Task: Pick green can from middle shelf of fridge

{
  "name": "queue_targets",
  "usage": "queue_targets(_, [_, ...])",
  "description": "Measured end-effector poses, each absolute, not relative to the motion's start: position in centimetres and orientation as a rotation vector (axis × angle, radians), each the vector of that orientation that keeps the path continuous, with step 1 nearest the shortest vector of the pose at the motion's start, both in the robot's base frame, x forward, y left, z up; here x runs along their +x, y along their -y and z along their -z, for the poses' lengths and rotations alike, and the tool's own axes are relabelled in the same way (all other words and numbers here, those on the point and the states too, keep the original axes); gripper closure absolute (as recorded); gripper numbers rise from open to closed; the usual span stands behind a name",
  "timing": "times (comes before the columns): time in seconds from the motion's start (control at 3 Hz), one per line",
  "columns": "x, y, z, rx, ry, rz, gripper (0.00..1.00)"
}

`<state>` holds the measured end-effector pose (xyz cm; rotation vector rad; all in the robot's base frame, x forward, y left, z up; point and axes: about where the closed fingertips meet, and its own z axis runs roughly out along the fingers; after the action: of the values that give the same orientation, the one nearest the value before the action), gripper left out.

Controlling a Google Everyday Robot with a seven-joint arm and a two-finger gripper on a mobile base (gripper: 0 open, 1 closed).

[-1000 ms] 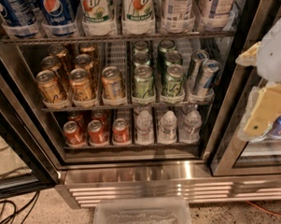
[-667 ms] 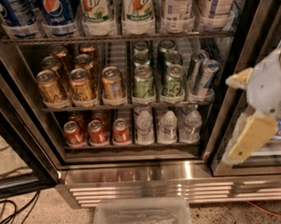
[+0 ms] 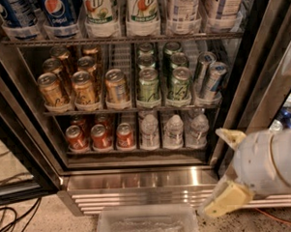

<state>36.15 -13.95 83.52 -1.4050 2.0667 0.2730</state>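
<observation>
The gripper (image 3: pixel 213 173) hung low at the right of the view, in front of the right door frame and steel base of the fridge (image 3: pixel 139 183), well apart from the cans. Its two pale yellow fingers (image 3: pixel 229 197) were spread wide, with nothing between them.

The green can (image 3: pixel 179 84) stood upright at the front of the middle shelf (image 3: pixel 130 109), with more dark green cans lined up behind it. Just beside it, towards the left of the view, stood a paler green can (image 3: pixel 148 85), and beyond that were lanes of gold-orange cans (image 3: pixel 83 86). On its other side two silver cans (image 3: pixel 209 80) leaned (neither quite upright).

The rack below carried red cans (image 3: pixel 100 136) and water bottles (image 3: pixel 173 131). A clear plastic bin (image 3: pixel 148 224) lay on the floor before the base.
</observation>
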Motion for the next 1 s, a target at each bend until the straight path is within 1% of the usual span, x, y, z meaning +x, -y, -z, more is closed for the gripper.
queue_targets(0.67, [32.9,11.2,-71.6,-1.141,-2.029,-0.399,0.00])
queue_targets(1.0, [34.2,10.9,-72.1,-1.083,-1.989,-0.349,0.00])
